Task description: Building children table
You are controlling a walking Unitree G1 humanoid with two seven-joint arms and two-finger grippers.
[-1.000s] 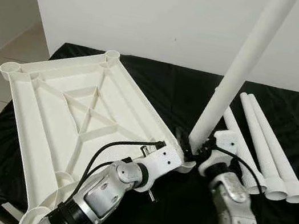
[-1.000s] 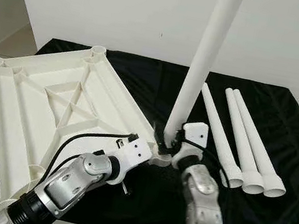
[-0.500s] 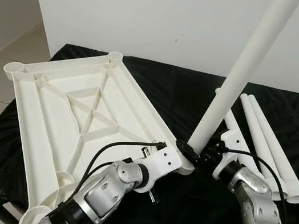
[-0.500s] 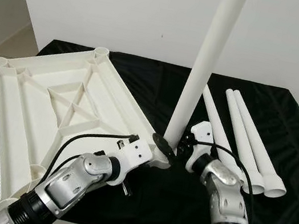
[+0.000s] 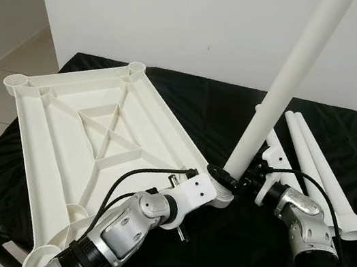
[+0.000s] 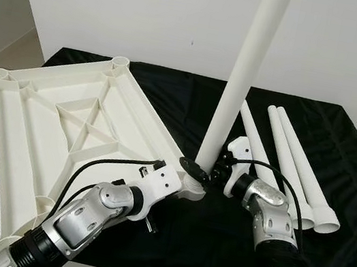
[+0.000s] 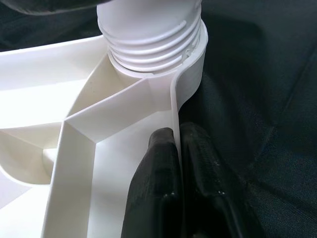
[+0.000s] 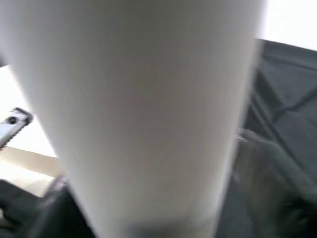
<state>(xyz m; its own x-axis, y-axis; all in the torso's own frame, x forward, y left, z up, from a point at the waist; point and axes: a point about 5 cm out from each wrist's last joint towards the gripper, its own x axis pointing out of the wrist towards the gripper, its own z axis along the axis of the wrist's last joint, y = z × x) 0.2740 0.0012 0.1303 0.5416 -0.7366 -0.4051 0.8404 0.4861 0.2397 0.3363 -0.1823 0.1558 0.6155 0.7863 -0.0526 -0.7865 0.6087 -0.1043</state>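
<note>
The upturned tabletop (image 5: 88, 138) covers the counter's (image 5: 223, 114) nine o'clock half. An upright leg (image 5: 280, 89) stands threaded in its near corner socket (image 7: 153, 47), right fingers (image 5: 222, 177) pinching its base. Left fingers (image 7: 166, 183) pinch the tabletop's rim. Three spare legs (image 5: 323, 174) lie at three o'clock.

— What is the tabletop (image 5: 89, 131) made of?
— White plastic, smooth with a faint sheen, ribbed on its upturned underside. The upright leg (image 5: 280, 89) is the same white plastic, matt along its tube, with moulded thread ridges at its base (image 7: 148, 34).
— And under them?
— A black cloth (image 5: 223, 114), matt and slightly creased, covers the table.
— The arms?
— Brushed silver metal with white plastic housings; the left gripper's fingers (image 7: 158, 188) look like black, finely textured rubber.
</note>
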